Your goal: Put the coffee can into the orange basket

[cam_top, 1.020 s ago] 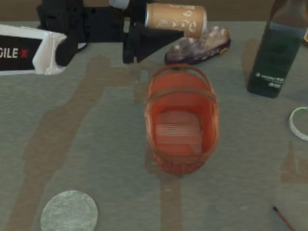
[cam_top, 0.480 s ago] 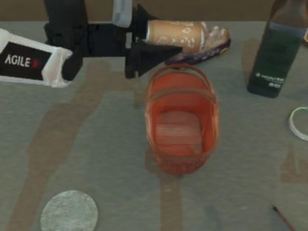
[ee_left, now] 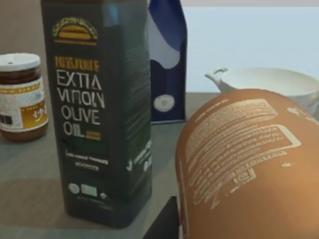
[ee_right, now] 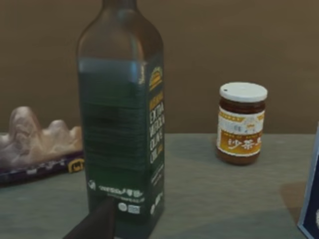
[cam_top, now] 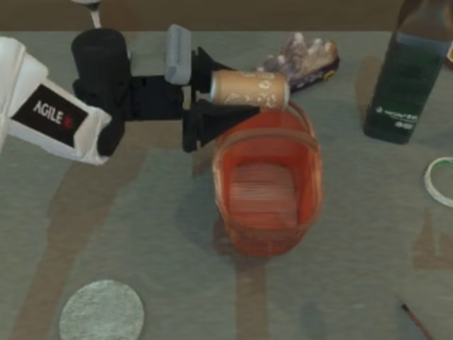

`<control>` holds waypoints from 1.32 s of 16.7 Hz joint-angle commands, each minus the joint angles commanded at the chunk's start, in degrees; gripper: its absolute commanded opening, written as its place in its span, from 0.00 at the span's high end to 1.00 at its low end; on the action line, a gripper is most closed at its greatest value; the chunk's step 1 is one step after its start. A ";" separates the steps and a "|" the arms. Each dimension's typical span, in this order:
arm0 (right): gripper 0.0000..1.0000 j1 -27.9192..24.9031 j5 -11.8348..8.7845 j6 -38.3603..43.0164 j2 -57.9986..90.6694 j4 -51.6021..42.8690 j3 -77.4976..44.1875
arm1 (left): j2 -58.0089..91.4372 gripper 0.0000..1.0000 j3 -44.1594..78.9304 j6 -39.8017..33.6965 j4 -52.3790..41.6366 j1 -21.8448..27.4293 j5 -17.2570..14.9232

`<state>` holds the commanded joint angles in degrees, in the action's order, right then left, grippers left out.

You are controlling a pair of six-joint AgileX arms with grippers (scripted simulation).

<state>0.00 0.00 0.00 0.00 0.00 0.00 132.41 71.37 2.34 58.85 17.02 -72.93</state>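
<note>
My left gripper (cam_top: 223, 92) is shut on the coffee can (cam_top: 249, 89), a tan-brown can with pale print. It holds the can on its side in the air, over the far rim of the orange basket (cam_top: 312, 177). The basket is oval and woven, with an arched handle, and stands at the table's middle with nothing inside. In the left wrist view the can (ee_left: 249, 164) fills the near corner, with one dark finger (ee_left: 162, 226) against it. My right gripper (ee_right: 107, 224) shows only in its own wrist view, low beside the green bottle.
A tall dark green olive oil bottle (cam_top: 407, 71) stands at the back right, with a brown jar (ee_right: 241, 122) beyond it. A wrapped bread pack (cam_top: 304, 57) lies behind the basket. A grey disc (cam_top: 101, 312) is at front left, a white ring (cam_top: 442, 180) at the right edge.
My left arm has carried the can towards the front of the table, from above the bread pack to above the basket's far rim. The basket has not moved.
</note>
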 joint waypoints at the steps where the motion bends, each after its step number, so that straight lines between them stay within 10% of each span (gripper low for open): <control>1: 0.00 0.00 0.00 0.00 0.00 0.00 0.00 | 0.00 1.00 0.00 0.00 0.00 0.00 0.00; 14: 0.00 0.00 0.00 0.00 0.00 0.00 0.00 | 0.00 0.02 0.00 0.00 0.00 0.00 0.00; 22: 0.00 0.00 0.00 0.00 0.00 0.00 0.00 | 0.00 0.00 0.00 0.00 0.00 0.00 0.00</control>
<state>0.00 0.00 0.00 0.00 0.00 0.00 132.41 71.37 2.34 58.85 17.02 -72.93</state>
